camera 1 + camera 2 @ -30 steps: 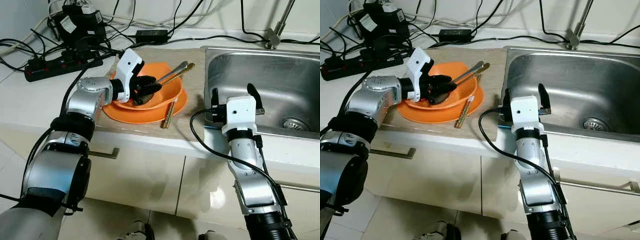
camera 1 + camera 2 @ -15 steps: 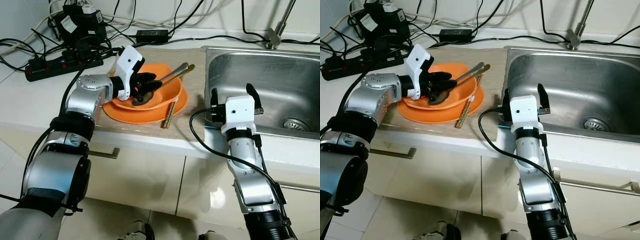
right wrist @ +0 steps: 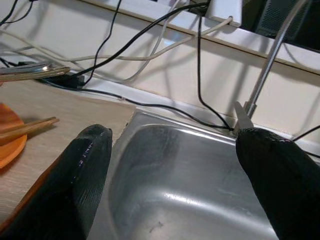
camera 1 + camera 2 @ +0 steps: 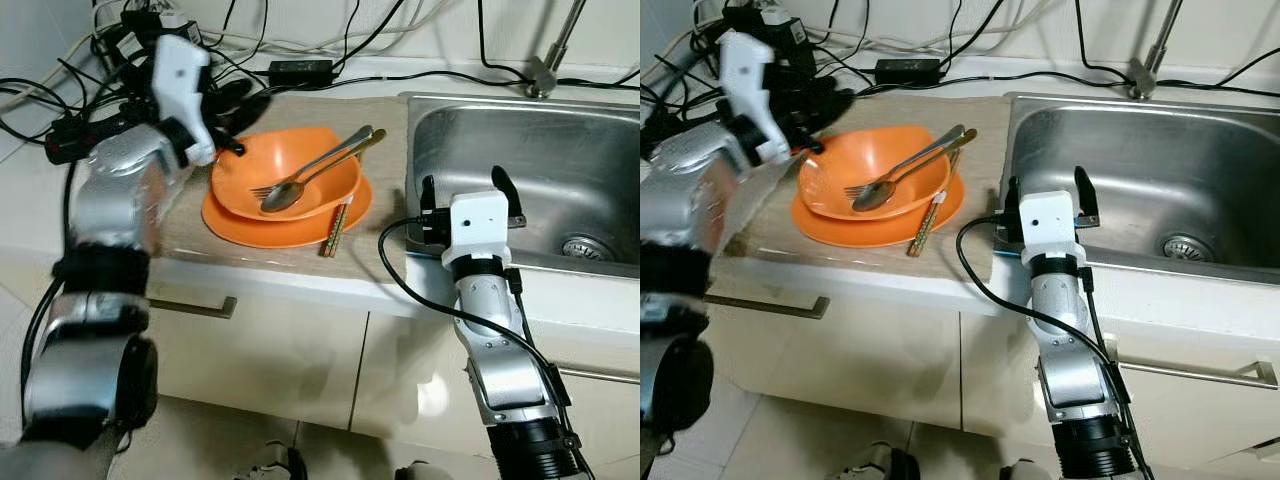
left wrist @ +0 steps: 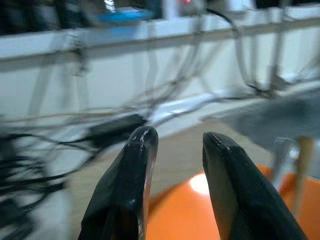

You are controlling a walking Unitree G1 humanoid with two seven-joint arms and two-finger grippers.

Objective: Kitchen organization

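Note:
An orange bowl [image 4: 300,160] sits on an orange plate [image 4: 290,228] on the counter. A metal spoon [image 4: 280,197] and a fork [image 4: 335,160] lie in the bowl, handles pointing toward the sink. Wooden chopsticks [image 4: 333,232] rest across the plate's near right rim. My left gripper [image 4: 238,110] is raised beyond the bowl's far left rim, blurred, open and holding nothing [image 5: 177,140]. My right gripper [image 4: 465,178] hovers at the sink's front left corner, open wide and holding nothing [image 3: 177,145].
A steel sink [image 4: 600,130] with a faucet [image 4: 555,50] takes up the right side. The plate stands on a wooden board [image 4: 385,130]. A power strip [image 4: 65,140], a black adapter [image 4: 303,70] and tangled cables crowd the back left. Cabinet fronts lie below the counter edge.
My left gripper has come up out of the bowl and swung back to the far left. The spoon and fork now lie free in the bowl. The right arm has stayed put.

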